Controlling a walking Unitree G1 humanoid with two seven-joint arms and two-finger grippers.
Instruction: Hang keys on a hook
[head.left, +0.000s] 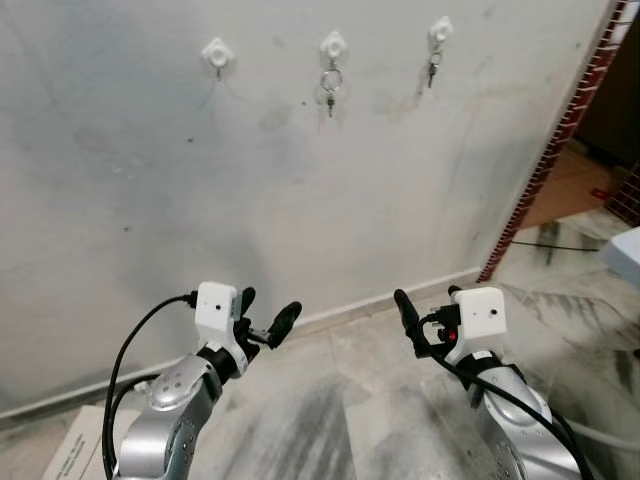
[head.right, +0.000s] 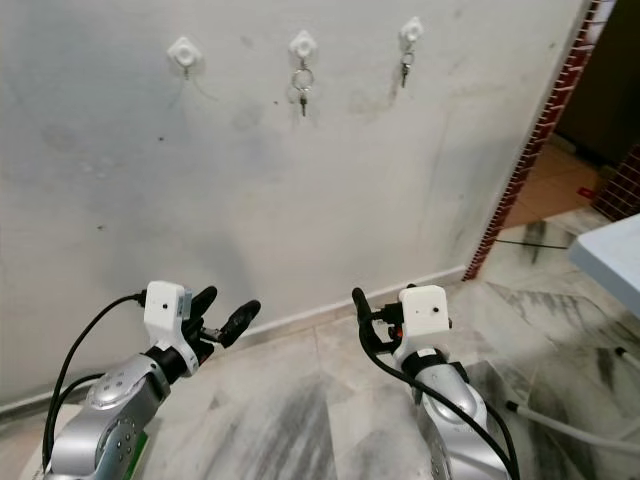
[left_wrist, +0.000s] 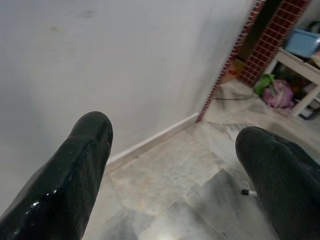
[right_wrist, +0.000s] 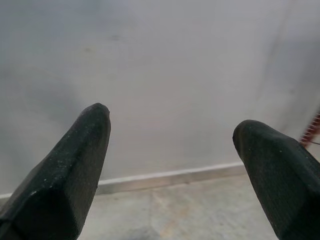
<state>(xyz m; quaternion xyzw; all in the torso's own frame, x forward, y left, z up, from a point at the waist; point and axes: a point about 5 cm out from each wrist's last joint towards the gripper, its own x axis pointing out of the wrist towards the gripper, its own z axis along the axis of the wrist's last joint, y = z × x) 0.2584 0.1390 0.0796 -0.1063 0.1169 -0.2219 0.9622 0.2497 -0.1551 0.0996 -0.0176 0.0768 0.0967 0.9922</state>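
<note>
Three white hooks sit high on the grey wall. The left hook (head.left: 216, 53) is bare. A key ring with a key (head.left: 330, 86) hangs from the middle hook (head.left: 333, 45). Another small key (head.left: 433, 68) hangs from the right hook (head.left: 440, 32). My left gripper (head.left: 266, 313) is raised low in front of the wall, open and empty. My right gripper (head.left: 428, 303) is held at about the same height to its right, also open with nothing between its fingers. Both are far below the hooks.
A white skirting (head.left: 380, 300) runs along the wall's foot above a marbled floor (head.left: 330, 420). A red-tiled door edge (head.left: 560, 130) stands at the right, with a light blue table corner (head.left: 622, 255) beyond. A cardboard box (head.left: 85, 445) lies at lower left.
</note>
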